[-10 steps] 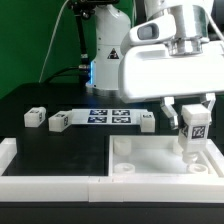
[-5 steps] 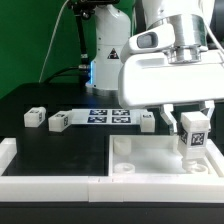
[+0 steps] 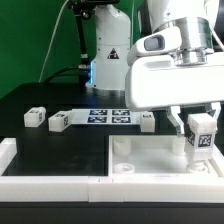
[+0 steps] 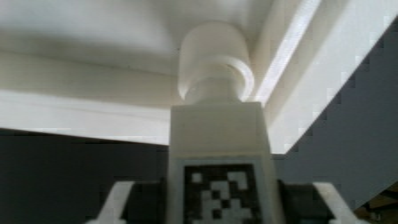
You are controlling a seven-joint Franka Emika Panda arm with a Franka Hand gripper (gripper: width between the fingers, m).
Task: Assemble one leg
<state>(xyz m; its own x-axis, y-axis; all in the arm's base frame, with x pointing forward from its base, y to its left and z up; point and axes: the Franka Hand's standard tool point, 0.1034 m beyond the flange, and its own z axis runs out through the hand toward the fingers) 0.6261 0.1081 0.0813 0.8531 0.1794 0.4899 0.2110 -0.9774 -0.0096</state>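
My gripper is shut on a white leg with a black-and-white tag, held upright over the near right corner of the large white tray-like piece. In the wrist view the leg runs out from between my fingers, its rounded end down at the tray's inner corner; I cannot tell if it touches. Three more legs lie on the black table: one at the exterior view's left, one beside it, one near the tray's far edge.
The marker board lies flat behind the tray. A low white wall runs along the front of the table with a raised end at the exterior view's left. The robot base stands at the back.
My gripper with the leg has moved toward the exterior view's right and slightly down, nearer the tray's right corner.
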